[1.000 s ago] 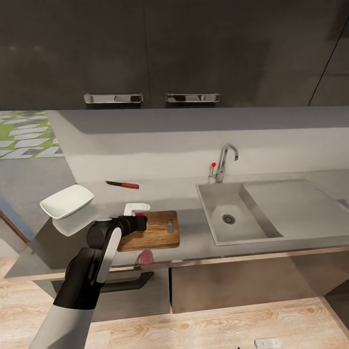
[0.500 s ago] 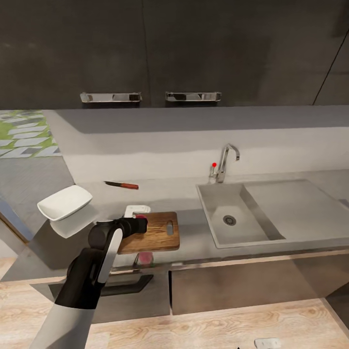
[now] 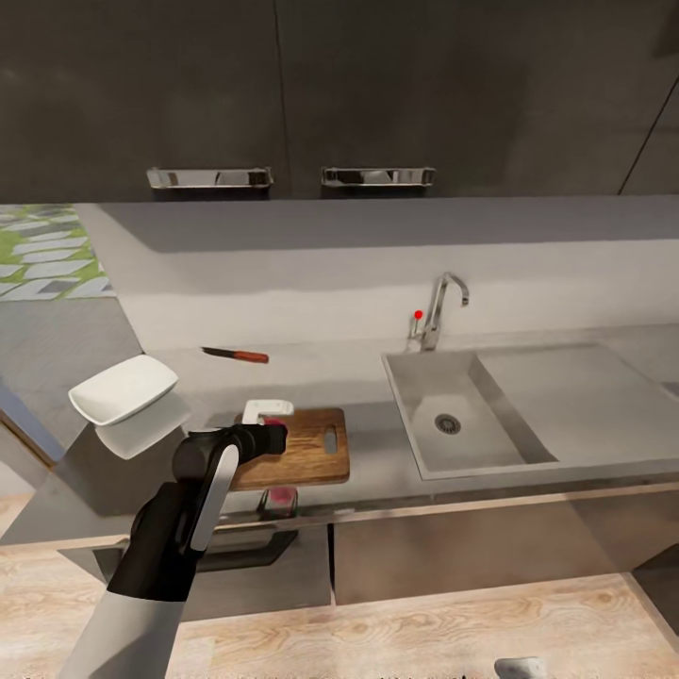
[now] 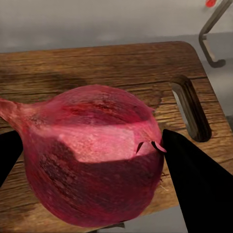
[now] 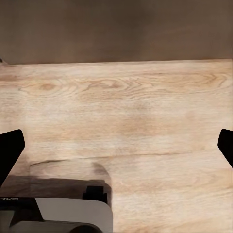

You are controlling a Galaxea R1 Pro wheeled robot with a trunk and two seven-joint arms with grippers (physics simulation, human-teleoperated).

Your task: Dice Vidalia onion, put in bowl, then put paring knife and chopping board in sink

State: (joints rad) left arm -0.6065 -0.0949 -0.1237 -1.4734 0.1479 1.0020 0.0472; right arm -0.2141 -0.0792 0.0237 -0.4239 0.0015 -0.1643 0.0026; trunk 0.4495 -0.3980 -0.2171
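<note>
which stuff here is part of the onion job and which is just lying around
Job: onion in left gripper, chopping board, paring knife, bowl, sink, countertop.
Lying about: upper cabinet handles.

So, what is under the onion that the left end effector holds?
Under the onion is the wooden chopping board, with its slot handle off to one side. The onion covers the board directly below, so I cannot tell whether it touches the wood. The left end effector grips it.
</note>
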